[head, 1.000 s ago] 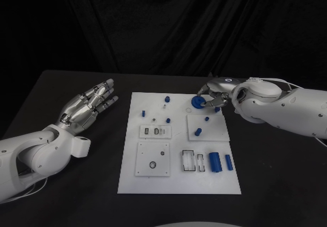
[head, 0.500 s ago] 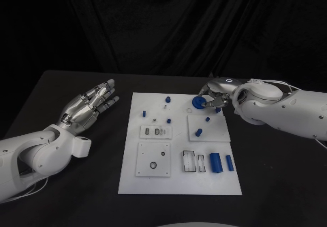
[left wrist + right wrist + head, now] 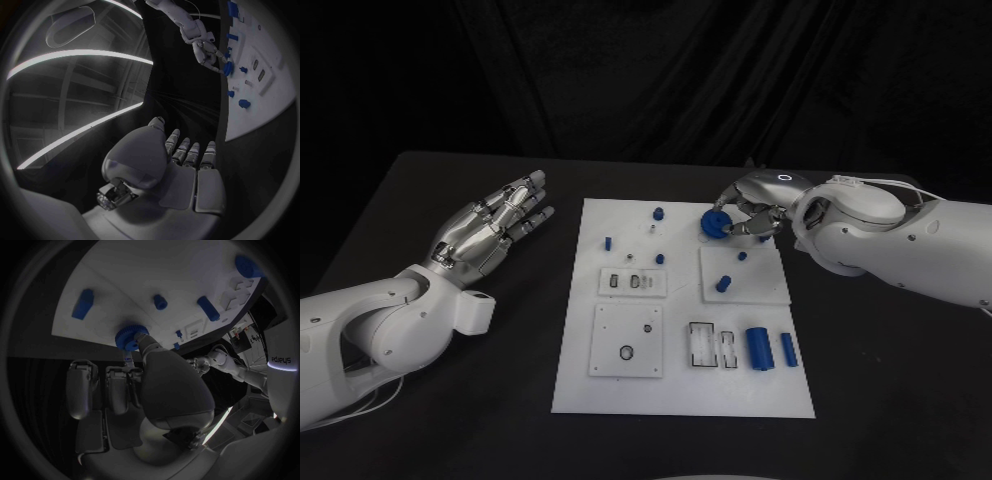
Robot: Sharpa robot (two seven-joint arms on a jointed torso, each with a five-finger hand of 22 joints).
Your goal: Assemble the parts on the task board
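The white task board [image 3: 675, 390] lies in the middle of the black table. My right hand [image 3: 750, 210] is at the board's far right corner and pinches a blue round part [image 3: 714, 223] just above the board. In the right wrist view the same round part [image 3: 131, 336] sits between the thumb and a finger, at the edge of the board [image 3: 137, 280]. My left hand [image 3: 495, 225] hovers over the table left of the board, its fingers spread and nothing in it. The left wrist view shows the left hand [image 3: 181, 160] and, far off, the right hand [image 3: 206, 50].
Small blue pegs [image 3: 658, 212] [image 3: 607, 241] [image 3: 723, 283] stand on the board's far half. A blue cylinder [image 3: 759, 348] and a blue bar [image 3: 788, 347] lie near its right edge, beside white slotted blocks [image 3: 708, 343]. A black curtain closes the back.
The whole picture has shifted slightly. The right hand with the round part has moved a little to the left. The left hand has not moved.
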